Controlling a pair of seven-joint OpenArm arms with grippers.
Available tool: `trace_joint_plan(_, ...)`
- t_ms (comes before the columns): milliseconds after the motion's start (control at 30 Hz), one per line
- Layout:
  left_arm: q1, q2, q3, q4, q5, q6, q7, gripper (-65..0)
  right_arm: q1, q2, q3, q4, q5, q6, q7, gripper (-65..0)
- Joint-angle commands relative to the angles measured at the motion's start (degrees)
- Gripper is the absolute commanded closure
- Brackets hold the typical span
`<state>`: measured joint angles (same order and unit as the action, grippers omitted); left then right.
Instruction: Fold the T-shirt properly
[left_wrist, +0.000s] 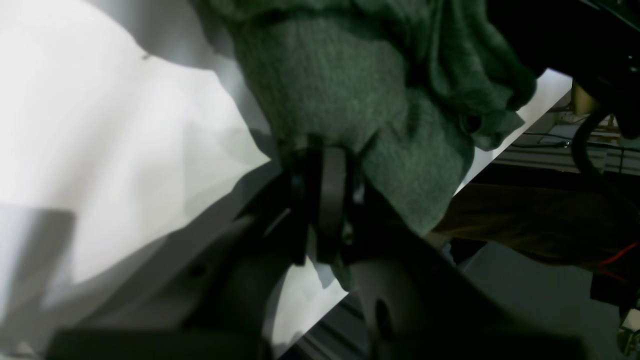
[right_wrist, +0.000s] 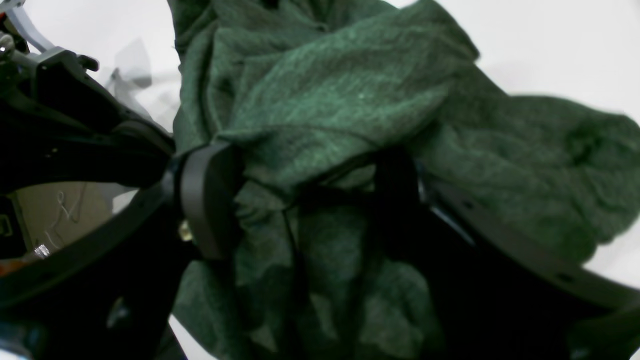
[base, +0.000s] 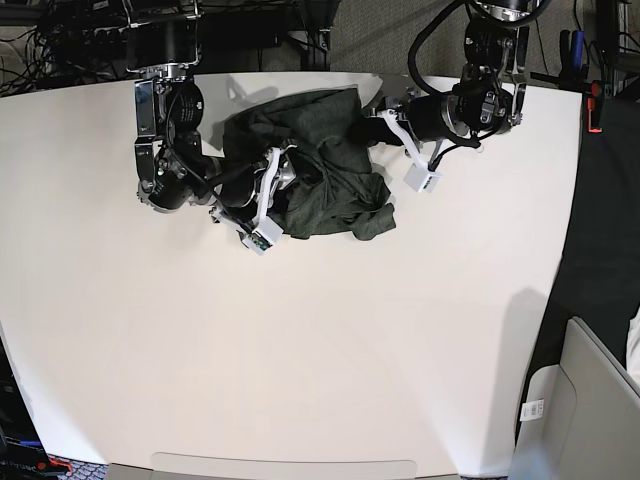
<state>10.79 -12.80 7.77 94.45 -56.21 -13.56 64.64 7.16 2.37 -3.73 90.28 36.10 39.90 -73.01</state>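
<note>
The dark green T-shirt lies crumpled in a heap at the back middle of the white table. My left gripper is at the heap's back right edge. In the left wrist view the left gripper is shut on a fold of the T-shirt, which hangs bunched beyond the jaws. My right gripper is at the heap's left side. In the right wrist view the right gripper stands open, its fingers wide apart, with rumpled T-shirt cloth lying between and over them.
The table's back edge runs close behind the left gripper, with cables and dark equipment beyond it. A red-handled tool sits off the table's right edge. A grey box stands at the lower right.
</note>
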Motion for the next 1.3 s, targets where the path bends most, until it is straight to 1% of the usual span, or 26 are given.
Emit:
trace_joint_plan(0, -0.28, -0.17, 0.01, 0.45, 0.34, 0.16, 0.28, -2.7, 1.15, 0.22, -0.71, 0.84, 0.17, 0.10, 0.18, -33.3)
trace_joint_plan(67, -0.28, -0.17, 0.01, 0.45, 0.34, 0.16, 0.28, -2.7, 1.33, 0.22, -2.73, 1.10, 0.17, 0.10, 0.18, -24.2)
trace_joint_plan(167, -0.28, -0.26, -0.08, 0.45, 0.34, 0.16, 0.28, -2.7, 1.50, 0.22, -4.67, 3.04, 0.17, 0.10, 0.18, -8.9)
trace_joint_plan(200, -0.28, -0.26, -0.08, 0.45, 0.34, 0.16, 0.28, -2.7, 1.50, 0.22, -5.02, 3.92, 0.17, 0.10, 0.00, -6.1)
trace_joint_plan(233, -0.28, -0.26, -0.08, 0.45, 0.34, 0.16, 0.28, -2.7, 1.41, 0.31, -5.02, 4.62, 0.25, 0.10, -0.17, -5.2)
trace_joint_plan(367, -0.19, -0.26, -0.08, 0.45, 0.34, 0.16, 0.28, -2.7, 0.97, 0.57, -5.46, 8.23, 0.69, 0.10, -0.26, -4.7)
trace_joint_plan(467, -0.19, -0.35, -0.08, 0.45, 0.34, 0.16, 0.28, -2.7, 0.97, 0.57, -7.31, 8.23, 5.62, 0.10, -0.26, -4.7)
trace_joint_plan(533, -0.19, -0.35, -0.08, 0.45, 0.34, 0.16, 0.28, -2.7, 0.97, 0.49, -8.45, 8.23, 7.46, 0.10, -0.35, -4.7)
trace_joint_plan(667, -0.19, -0.35, -0.08, 0.45, 0.34, 0.16, 0.28, -2.7, 1.24, 0.31, -12.67, 8.31, 7.46, 0.10, -2.20, -4.7)
trace_joint_plan(933, -0.19, -0.35, -0.08, 0.45, 0.34, 0.16, 0.28, -2.7, 1.76, 0.75, -21.20, 8.93, 7.64, 0.10, -3.60, -4.8)
trace_joint_plan(1133, -0.19, -0.35, -0.17, 0.45, 0.34, 0.16, 0.28, -2.7, 2.73, 3.21, -22.43, 7.87, 6.94, 0.10, -3.69, -5.5)
trace_joint_plan(1200, -0.28, -0.35, -0.25, 0.62, 0.34, 0.16, 0.28, -2.7, 3.79, 3.74, -22.78, 6.56, 5.88, 0.10, -3.69, -10.3)
trace_joint_plan(1267, -0.28, -0.43, -0.87, 1.50, 0.34, 0.16, 0.28, -2.7, 4.05, 4.00, -22.78, 5.76, 4.47, 0.10, -3.69, -18.2)
